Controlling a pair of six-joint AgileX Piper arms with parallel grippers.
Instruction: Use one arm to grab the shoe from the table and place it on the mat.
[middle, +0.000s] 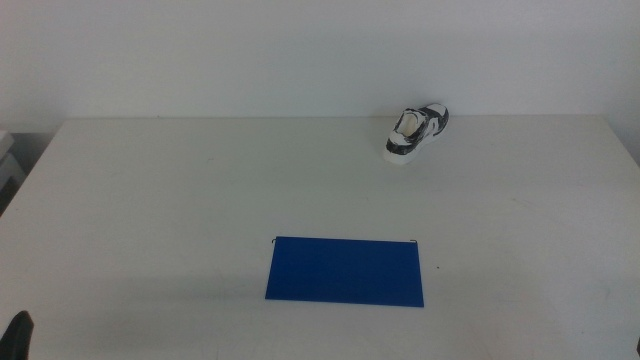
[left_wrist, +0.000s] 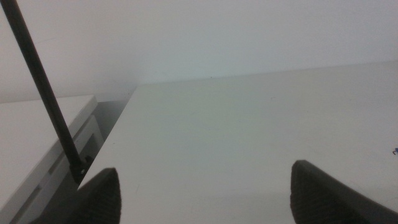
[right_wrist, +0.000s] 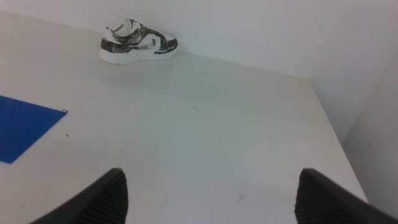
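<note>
The shoe, a small white and dark sneaker, lies on its sole near the far edge of the table, right of centre. The right wrist view shows the shoe too, well beyond my right gripper, whose jaws stand open and wide apart with nothing between them. The blue mat lies flat at the front centre with nothing on it, and one corner of the mat shows in the right wrist view. My left gripper is open and empty near the table's front left corner.
A white wall runs close behind the table's far edge. Beside the table's left edge stands a low white unit, with a thin black rod slanting in front of it. The table's right edge drops off near the right gripper.
</note>
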